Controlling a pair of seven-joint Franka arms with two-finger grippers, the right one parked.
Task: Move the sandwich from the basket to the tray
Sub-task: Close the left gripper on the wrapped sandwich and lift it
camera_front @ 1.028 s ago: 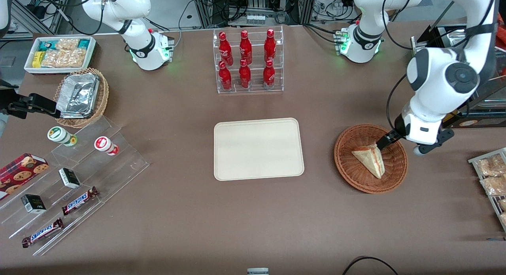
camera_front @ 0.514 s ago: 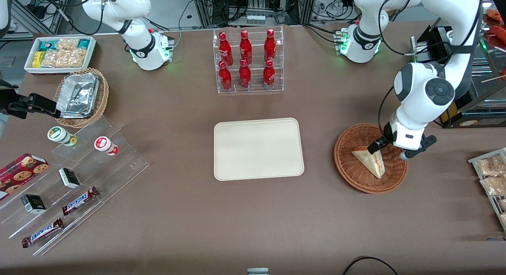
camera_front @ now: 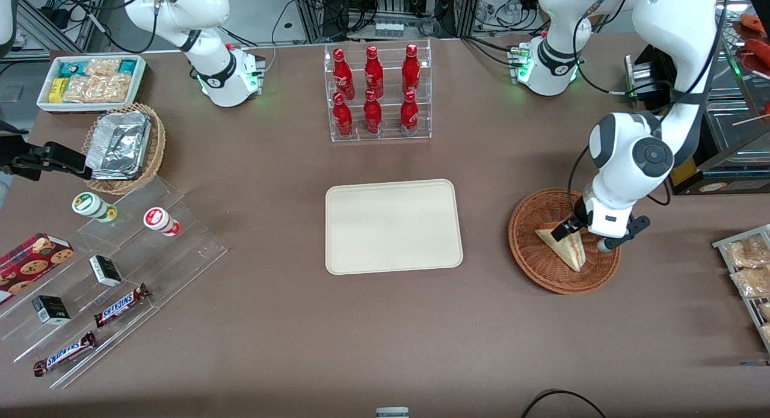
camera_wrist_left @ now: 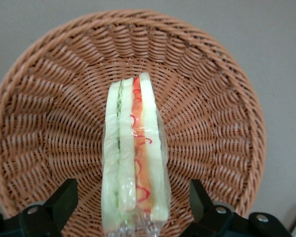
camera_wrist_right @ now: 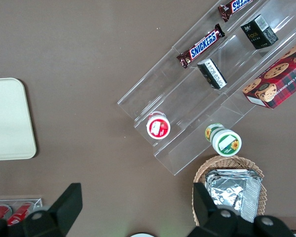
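Our pincer (camera_front: 570, 228) hangs low over the reddish-brown basket (camera_front: 532, 255), its fingers (camera_wrist_left: 64, 197) spread wide on either side of the wrapped sandwich (camera_front: 565, 245) without touching it. We see the sandwich lying in the basket, red and green filling showing between the pale bread slices. We find the cream tray (camera_front: 393, 226) bare at the middle of the tabletop (camera_front: 289, 322), well apart from the basket toward the parked arm's end, with nothing between them. Farther from the front camera than the tray stands a clear rack of red bottles (camera_front: 373, 93). At the parked arm's end lie two bars reading SNICKERS (camera_front: 122, 304), a cookie box (camera_front: 31, 260) and a tan basket with a foil container (camera_front: 120, 146).
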